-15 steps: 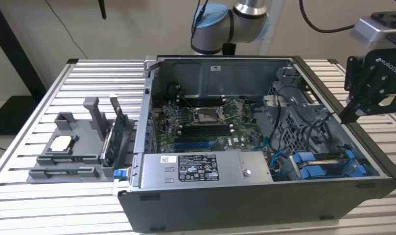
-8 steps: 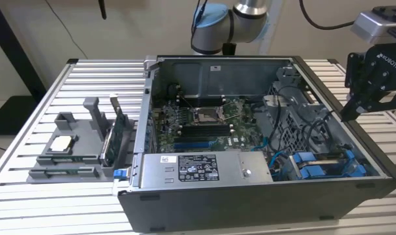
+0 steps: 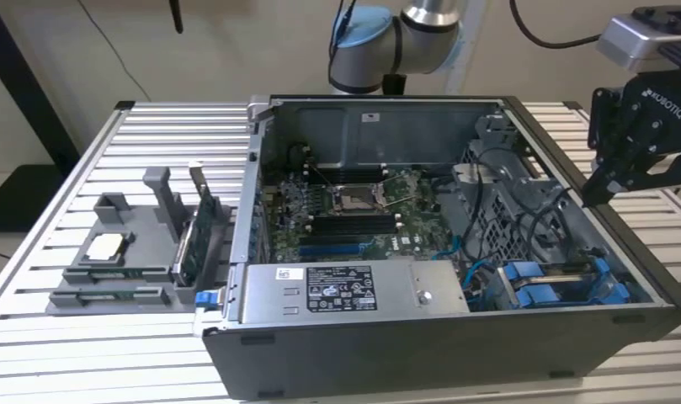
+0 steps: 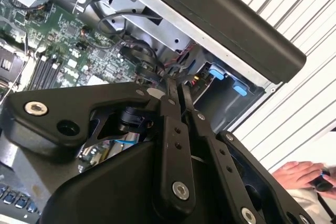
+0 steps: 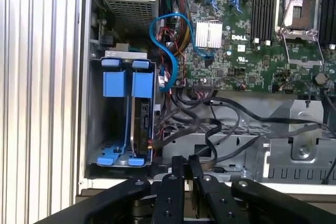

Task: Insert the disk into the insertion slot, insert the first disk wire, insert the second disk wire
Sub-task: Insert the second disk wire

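Note:
The insertion slot [image 5: 94, 129] is the dark metal bay with blue rails in the case's corner, also seen in the exterior view [image 3: 609, 290]. The disk [image 5: 140, 124] stands edge-on inside it in its blue carrier [image 5: 143, 83], beside a second blue carrier [image 5: 114, 83]. A thin wire [image 5: 164, 139] runs to the disk's edge; I cannot tell if it is plugged in. A blue cable [image 5: 157, 24] loops over the board next to the bay. My gripper [image 5: 186, 162] [image 4: 176, 83] [image 3: 596, 200] is nearly shut, hanging over the case's wall, apart from the bay.
The open computer case [image 3: 430, 370] lies on a slatted table [image 3: 149, 135]. Inside are the motherboard [image 3: 352, 210], the grey power supply [image 3: 340, 286] and black cable bundles [image 5: 220, 124]. A grey fixture [image 3: 127, 252] with parts stands at the exterior view's left. A person's hand [image 4: 304, 174] rests nearby.

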Controlling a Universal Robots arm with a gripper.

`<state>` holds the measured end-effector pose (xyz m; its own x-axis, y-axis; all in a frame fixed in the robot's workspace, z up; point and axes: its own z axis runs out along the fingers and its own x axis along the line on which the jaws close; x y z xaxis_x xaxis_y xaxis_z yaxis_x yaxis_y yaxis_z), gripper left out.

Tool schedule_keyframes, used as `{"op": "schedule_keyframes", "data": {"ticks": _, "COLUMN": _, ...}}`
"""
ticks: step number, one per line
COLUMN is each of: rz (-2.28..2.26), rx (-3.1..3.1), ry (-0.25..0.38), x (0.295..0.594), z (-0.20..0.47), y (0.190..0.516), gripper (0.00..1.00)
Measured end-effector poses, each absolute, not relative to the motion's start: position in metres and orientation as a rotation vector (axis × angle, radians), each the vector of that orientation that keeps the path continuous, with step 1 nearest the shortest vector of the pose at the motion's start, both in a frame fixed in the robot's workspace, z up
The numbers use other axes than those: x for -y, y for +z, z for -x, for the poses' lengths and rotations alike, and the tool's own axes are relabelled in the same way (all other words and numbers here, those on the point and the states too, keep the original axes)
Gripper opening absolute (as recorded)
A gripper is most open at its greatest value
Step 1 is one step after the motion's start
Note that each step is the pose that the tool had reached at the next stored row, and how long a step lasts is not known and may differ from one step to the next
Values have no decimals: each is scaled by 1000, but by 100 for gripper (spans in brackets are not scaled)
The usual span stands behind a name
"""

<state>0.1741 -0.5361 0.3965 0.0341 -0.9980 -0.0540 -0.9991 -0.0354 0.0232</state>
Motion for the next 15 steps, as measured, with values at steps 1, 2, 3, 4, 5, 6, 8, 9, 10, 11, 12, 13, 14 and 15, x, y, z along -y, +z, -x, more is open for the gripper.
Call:
{"op": "schedule_keyframes", "data": {"ticks": 1, "rz": 2244, "rx": -2167, "ry": 85, "x": 536, "z": -173, "y": 397, "gripper": 16}}
{"op": "schedule_keyframes", "data": {"ticks": 2, "rz": 2243, "rx": -2166, "ry": 84, "x": 536, "z": -172, "y": 397, "gripper": 16}}
{"op": "schedule_keyframes", "data": {"ticks": 3, "rz": 2243, "rx": -2166, "ry": 83, "x": 536, "z": -171, "y": 398, "gripper": 16}}
{"op": "schedule_keyframes", "data": {"ticks": 4, "rz": 2243, "rx": -2166, "ry": 82, "x": 537, "z": -170, "y": 399, "gripper": 16}}
{"op": "schedule_keyframes", "data": {"ticks": 5, "rz": 2242, "rx": -2165, "ry": 81, "x": 537, "z": -169, "y": 399, "gripper": 16}}
{"op": "schedule_keyframes", "data": {"ticks": 6, "rz": 2242, "rx": -2164, "ry": 80, "x": 537, "z": -167, "y": 399, "gripper": 16}}
{"op": "schedule_keyframes", "data": {"ticks": 8, "rz": 2241, "rx": -2163, "ry": 77, "x": 537, "z": -165, "y": 400, "gripper": 16}}
{"op": "schedule_keyframes", "data": {"ticks": 9, "rz": 2240, "rx": -2163, "ry": 76, "x": 537, "z": -164, "y": 400, "gripper": 16}}
{"op": "schedule_keyframes", "data": {"ticks": 10, "rz": 2240, "rx": -2162, "ry": 74, "x": 537, "z": -163, "y": 401, "gripper": 16}}
{"op": "schedule_keyframes", "data": {"ticks": 11, "rz": 2239, "rx": -2161, "ry": 73, "x": 537, "z": -161, "y": 401, "gripper": 16}}
{"op": "schedule_keyframes", "data": {"ticks": 12, "rz": 2239, "rx": -2160, "ry": 72, "x": 537, "z": -160, "y": 401, "gripper": 16}}
{"op": "schedule_keyframes", "data": {"ticks": 13, "rz": 2238, "rx": -2159, "ry": 69, "x": 538, "z": -158, "y": 401, "gripper": 16}}
{"op": "schedule_keyframes", "data": {"ticks": 14, "rz": 2237, "rx": -2158, "ry": 67, "x": 538, "z": -156, "y": 401, "gripper": 16}}
{"op": "schedule_keyframes", "data": {"ticks": 15, "rz": 2236, "rx": -2157, "ry": 65, "x": 538, "z": -155, "y": 401, "gripper": 16}}
